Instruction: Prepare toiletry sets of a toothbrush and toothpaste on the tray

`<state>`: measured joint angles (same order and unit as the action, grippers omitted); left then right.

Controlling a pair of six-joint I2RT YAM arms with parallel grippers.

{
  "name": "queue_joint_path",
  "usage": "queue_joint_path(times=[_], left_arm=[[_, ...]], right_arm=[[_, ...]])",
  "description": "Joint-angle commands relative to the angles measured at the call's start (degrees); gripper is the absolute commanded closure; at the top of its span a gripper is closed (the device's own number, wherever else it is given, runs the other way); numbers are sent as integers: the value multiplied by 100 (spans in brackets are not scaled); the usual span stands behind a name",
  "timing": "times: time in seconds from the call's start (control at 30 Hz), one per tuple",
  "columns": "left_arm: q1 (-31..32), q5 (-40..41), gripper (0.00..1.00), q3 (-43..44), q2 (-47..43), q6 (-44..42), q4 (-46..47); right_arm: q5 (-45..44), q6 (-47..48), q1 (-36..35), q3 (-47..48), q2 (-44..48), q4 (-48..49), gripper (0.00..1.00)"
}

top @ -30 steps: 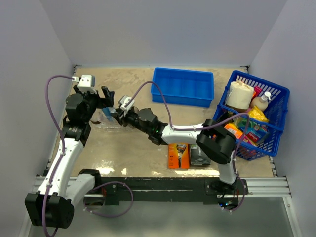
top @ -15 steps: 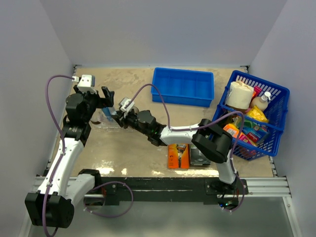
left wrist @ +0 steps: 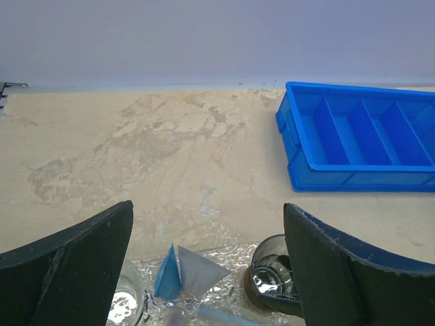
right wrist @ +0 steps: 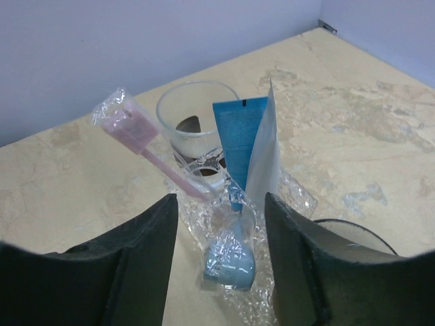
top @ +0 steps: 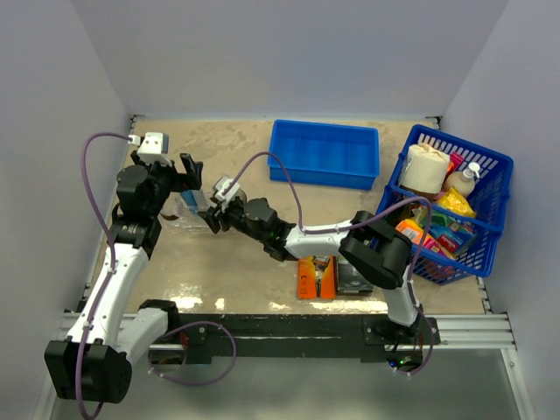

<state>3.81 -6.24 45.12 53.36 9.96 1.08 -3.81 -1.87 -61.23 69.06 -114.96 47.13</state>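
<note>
Toothbrush (right wrist: 146,139) and toothpaste (right wrist: 234,129) stand together on the tray (left wrist: 228,299) (one set placed, I'd judge). Right gripper (right wrist: 219,202) gapes either side of them, left gripper (left wrist: 207,210) wide, empty; further sets probably remain.

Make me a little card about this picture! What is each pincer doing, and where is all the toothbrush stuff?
left pincer: open, holding nothing
right pincer: open, a finger on each side of the cup
cup: on the tray, with the toothbrush and toothpaste standing in it
spare cup: just behind the first one
blue bin: at the back, looks empty
basket: on the right, full of things
razor packs: near the front edge
</note>
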Motion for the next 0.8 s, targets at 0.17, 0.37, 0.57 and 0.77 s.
queue_joint_path(times=[0.17, 0.37, 0.57, 0.77], left_arm=[[-47, -79, 4, 163, -1, 77, 112], [-56, -97, 4, 172, -1, 77, 120], [-56, -123, 3, 172, -1, 68, 120], [-56, -18, 2, 190, -54, 33, 59]], right_arm=[[-146, 2, -38, -112, 430, 156, 32], [-199, -24, -38, -138, 527, 121, 26], [-15, -191, -38, -129, 773, 85, 15], [65, -384, -3, -208, 1045, 59, 8]])
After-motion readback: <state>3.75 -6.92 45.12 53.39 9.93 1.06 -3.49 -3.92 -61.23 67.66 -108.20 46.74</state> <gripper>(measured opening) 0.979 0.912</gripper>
